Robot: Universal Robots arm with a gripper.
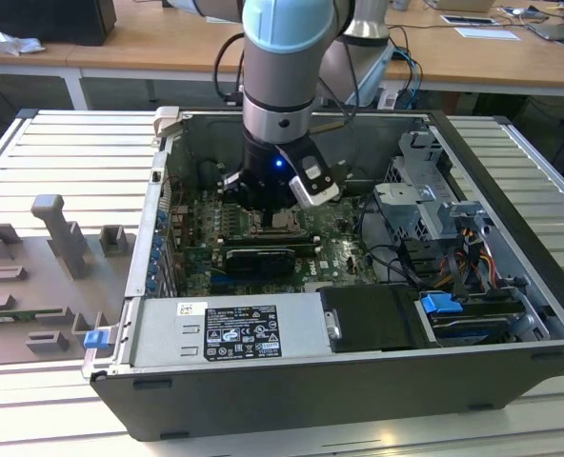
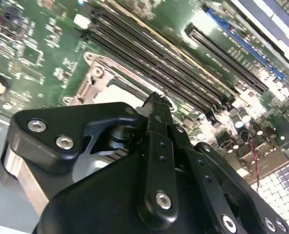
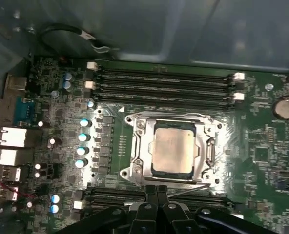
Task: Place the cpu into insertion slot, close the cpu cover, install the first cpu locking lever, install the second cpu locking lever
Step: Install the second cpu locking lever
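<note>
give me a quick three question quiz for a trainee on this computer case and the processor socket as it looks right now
1. True or false: the cpu lies in the insertion slot.
2. The cpu cover is: A) down over the chip, B) lying outside the case.
3. In the first wrist view, what runs along both sides of the socket?

Key:
1. True.
2. A; its frame surrounds the chip's metal top.
3. Long black memory slots.

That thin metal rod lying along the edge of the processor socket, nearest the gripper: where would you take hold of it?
I'd judge its free end, from above. In the first wrist view the lever lies nearly flat along the cpu cover, near the gripper. Its tip angles outward, probably leaving room for fingers.
</note>
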